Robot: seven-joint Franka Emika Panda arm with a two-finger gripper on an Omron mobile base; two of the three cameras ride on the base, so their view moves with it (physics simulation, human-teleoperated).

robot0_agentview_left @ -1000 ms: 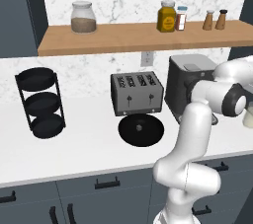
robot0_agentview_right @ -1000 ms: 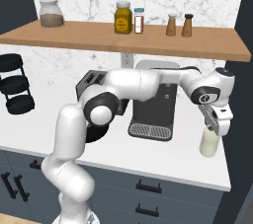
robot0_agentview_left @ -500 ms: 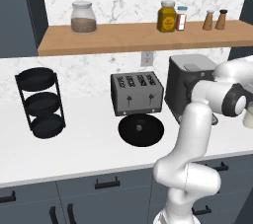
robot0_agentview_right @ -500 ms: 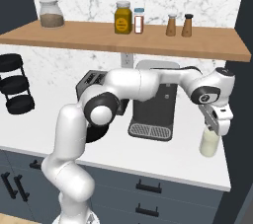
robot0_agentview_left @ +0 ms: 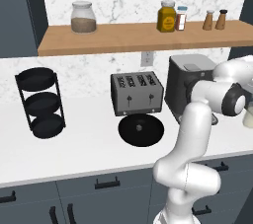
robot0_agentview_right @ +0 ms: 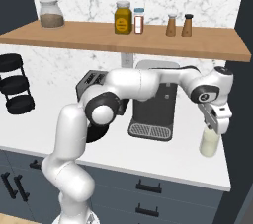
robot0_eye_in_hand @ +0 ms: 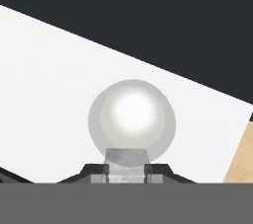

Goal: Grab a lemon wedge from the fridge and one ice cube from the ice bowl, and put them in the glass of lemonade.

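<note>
The glass of lemonade (robot0_agentview_right: 209,143), a small clear tumbler with pale liquid, stands near the counter's right end, and also shows as the glass (robot0_agentview_left: 247,119) at the left base view's right edge. My gripper (robot0_agentview_right: 213,128) hangs straight above its mouth, fingers pointing down. In the hand view the gripper (robot0_eye_in_hand: 126,169) is shut on a clear ice cube (robot0_eye_in_hand: 126,160), with the round glass rim (robot0_eye_in_hand: 99,119) directly below. The lemon wedge, the ice bowl and the fridge are out of view.
A dark coffee machine (robot0_agentview_right: 154,104) stands just left of the glass. A toaster (robot0_agentview_left: 136,93) and a black round dish (robot0_agentview_left: 141,130) sit mid-counter, and a black three-tier rack (robot0_agentview_left: 40,102) at the left. A wooden shelf (robot0_agentview_left: 138,34) with jars runs overhead.
</note>
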